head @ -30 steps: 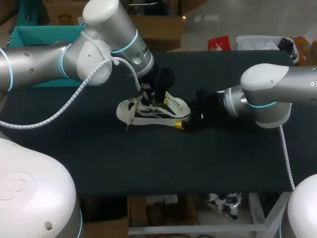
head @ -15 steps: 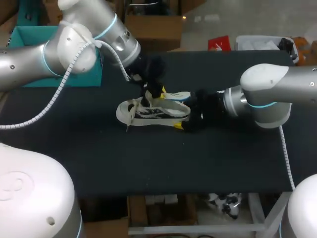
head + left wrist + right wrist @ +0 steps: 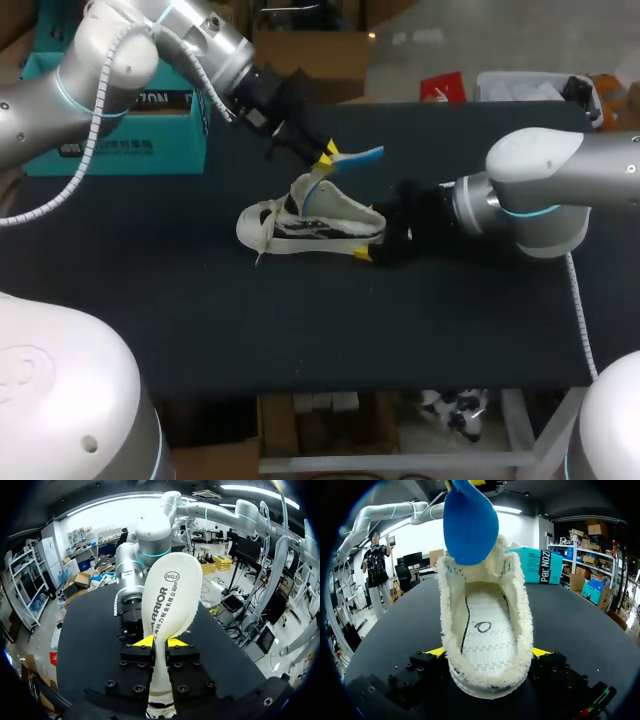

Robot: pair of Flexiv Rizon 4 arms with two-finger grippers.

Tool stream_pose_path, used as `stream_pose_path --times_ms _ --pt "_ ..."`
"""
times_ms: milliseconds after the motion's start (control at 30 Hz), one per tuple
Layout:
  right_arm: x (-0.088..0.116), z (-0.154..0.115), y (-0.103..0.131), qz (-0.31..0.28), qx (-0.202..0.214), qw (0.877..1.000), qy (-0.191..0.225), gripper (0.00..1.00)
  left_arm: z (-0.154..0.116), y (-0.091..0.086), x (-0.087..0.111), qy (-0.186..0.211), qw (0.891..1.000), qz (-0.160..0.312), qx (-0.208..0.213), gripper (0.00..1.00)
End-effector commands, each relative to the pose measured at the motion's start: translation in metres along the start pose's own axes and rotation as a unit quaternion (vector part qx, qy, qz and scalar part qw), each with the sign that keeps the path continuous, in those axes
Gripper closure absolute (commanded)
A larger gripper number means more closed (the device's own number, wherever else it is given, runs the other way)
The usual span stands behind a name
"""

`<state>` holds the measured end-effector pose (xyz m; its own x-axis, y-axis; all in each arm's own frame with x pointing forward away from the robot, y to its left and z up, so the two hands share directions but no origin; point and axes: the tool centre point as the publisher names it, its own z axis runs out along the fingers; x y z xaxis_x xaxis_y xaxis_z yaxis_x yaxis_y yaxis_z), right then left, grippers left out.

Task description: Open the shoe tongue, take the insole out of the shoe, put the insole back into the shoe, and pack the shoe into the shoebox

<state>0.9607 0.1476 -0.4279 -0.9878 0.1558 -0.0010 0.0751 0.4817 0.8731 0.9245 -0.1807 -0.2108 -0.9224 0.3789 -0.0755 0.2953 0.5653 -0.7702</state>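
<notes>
Aloft, left hand (image 3: pixel 327 156) pinching insole (image 3: pixel 360 155) above shoe (image 3: pixel 320 222), right hand (image 3: pixel 363 252) clamped on shoe.

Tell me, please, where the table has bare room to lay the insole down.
The widest bare stretch of the table runs from the shoe to the near edge. A smaller one lies between the shoe's toe and the teal shoebox. Crowded: the heel, held by the right arm's fingers, and above the shoe, where the left arm's fingers hold the insole.
</notes>
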Motion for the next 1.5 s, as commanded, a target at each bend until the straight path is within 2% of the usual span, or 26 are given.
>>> stream_pose_path --times_ms 33,233,367,533,833,1000,1167,1500 --pt "0.003 -0.017 0.002 0.008 0.02 1.0 -0.002 0.0 -0.009 -0.002 -0.006 0.058 0.998 0.008 0.038 1.0" --pt "0.001 -0.045 0.009 0.023 0.068 0.997 -0.006 0.0 -0.026 -0.009 -0.007 0.124 0.989 0.017 0.081 1.0" --pt "-0.002 -0.063 0.025 0.01 0.098 0.995 -0.009 0.0 -0.041 -0.008 -0.005 0.154 0.982 0.017 0.104 1.0" --pt "-0.01 -0.072 0.058 -0.018 0.149 0.989 -0.005 0.0 -0.066 0.0 0.002 0.161 0.979 0.006 0.125 1.0" --pt "-0.024 -0.07 0.096 -0.05 0.23 0.972 0.007 0.0 -0.111 0.012 0.025 0.183 0.968 0.026 0.172 1.0" --pt "-0.029 -0.059 0.109 -0.068 0.263 0.962 0.016 0.0 -0.126 0.018 0.036 0.171 0.968 0.029 0.183 1.0" --pt "-0.031 -0.047 0.117 -0.08 0.287 0.954 0.023 0.0 -0.141 0.031 0.046 0.151 0.968 0.013 0.199 1.0" --pt "-0.028 -0.019 0.131 -0.088 0.375 0.922 0.03 0.0 -0.168 0.072 0.066 0.1 0.972 -0.071 0.199 1.0"
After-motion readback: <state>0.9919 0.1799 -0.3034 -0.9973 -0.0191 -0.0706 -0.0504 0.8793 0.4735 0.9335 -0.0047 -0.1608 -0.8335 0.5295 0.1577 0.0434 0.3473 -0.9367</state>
